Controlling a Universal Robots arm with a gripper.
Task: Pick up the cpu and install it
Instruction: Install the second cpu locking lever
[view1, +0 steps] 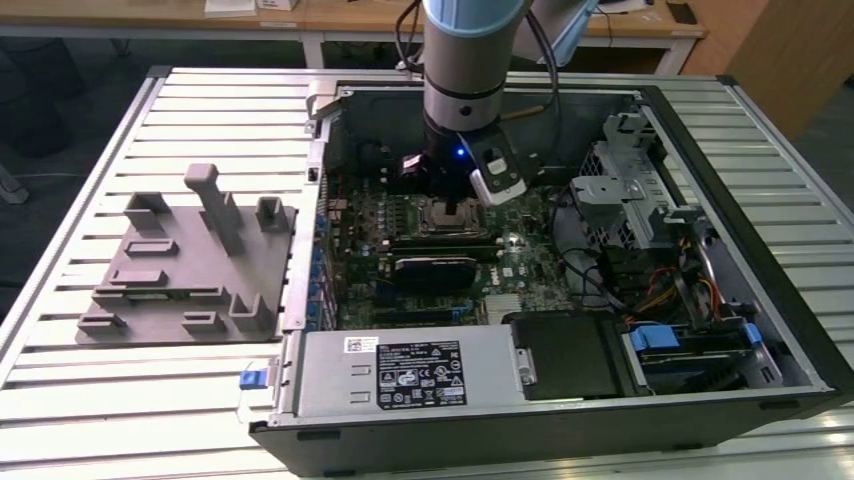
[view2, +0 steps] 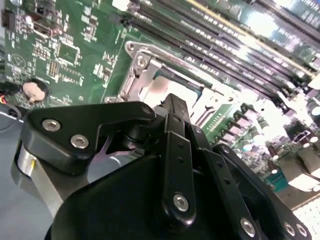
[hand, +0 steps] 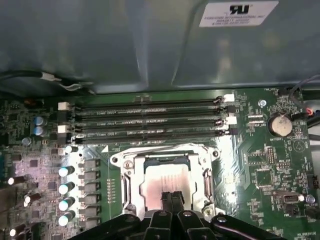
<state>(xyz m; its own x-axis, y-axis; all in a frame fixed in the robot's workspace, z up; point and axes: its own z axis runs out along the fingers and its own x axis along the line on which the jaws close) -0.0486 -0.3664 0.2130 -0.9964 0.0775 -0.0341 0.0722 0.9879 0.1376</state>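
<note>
Exterior view first: I see my arm reaching down into the open computer case (view1: 747, 330), and the gripper (view1: 458, 200) hangs right over the socket (view1: 447, 217) on the green motherboard (view1: 527, 262); the grey tray (view1: 187, 262) with its little posts sits on the slatted table (view1: 80, 400), on the exterior view's left of the case, well apart from the gripper.

Looking through the first wrist view, the two black fingers (hand: 171, 204) are pressed together with no gap that I can see, and they hold nothing; their tips point down at the cpu (hand: 162, 184), which lies flat inside the silver socket frame (hand: 206, 176); I cannot tell if the tips touch its shiny top or stop just above it.

Through the second wrist view, I see the gripper (view2: 172, 107) from behind; its dark fingers (view2: 176, 117) are closed into one thin blade, and the cpu (view2: 162, 89) shows pale just past the tip, inside the metal frame (view2: 137, 75); long memory slots (hand: 150, 120) run beside the socket.
</note>
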